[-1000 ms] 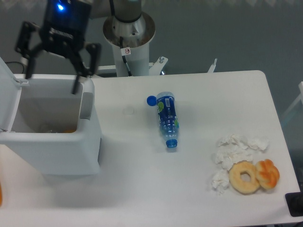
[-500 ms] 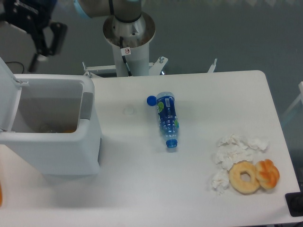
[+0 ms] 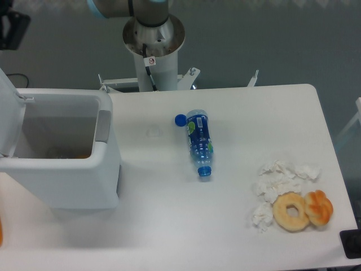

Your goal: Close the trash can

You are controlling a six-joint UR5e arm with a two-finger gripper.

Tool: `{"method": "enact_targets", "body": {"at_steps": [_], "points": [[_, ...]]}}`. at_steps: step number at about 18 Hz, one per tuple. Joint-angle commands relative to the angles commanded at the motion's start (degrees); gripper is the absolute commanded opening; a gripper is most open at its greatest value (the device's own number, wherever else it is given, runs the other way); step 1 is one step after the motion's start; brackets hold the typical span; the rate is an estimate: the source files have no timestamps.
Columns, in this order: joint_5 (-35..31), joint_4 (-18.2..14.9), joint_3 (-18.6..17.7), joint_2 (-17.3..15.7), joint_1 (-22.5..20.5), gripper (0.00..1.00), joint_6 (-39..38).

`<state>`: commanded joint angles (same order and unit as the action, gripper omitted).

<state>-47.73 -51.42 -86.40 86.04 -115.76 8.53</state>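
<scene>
Standing open at table's left edge, trash can [image 3: 62, 169], end effector [image 3: 11, 28] mostly cropped, state unclear

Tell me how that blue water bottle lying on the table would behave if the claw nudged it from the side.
The blue bottle lies on its side on the smooth white table, so it would probably roll. It looks like thin clear plastic, likely light and easy to dent. Its blue cap appears to be on, so any contents should stay inside.
</scene>
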Motion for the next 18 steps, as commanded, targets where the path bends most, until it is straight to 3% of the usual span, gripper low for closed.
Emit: {"method": "enact_targets", "body": {"at_steps": [4, 18], "points": [[1.2, 0.1, -1.4, 0.5, 2.9, 1.00, 0.5], [3.1, 0.3, -1.1, 3.1, 8.4, 1.00, 0.7]]}}
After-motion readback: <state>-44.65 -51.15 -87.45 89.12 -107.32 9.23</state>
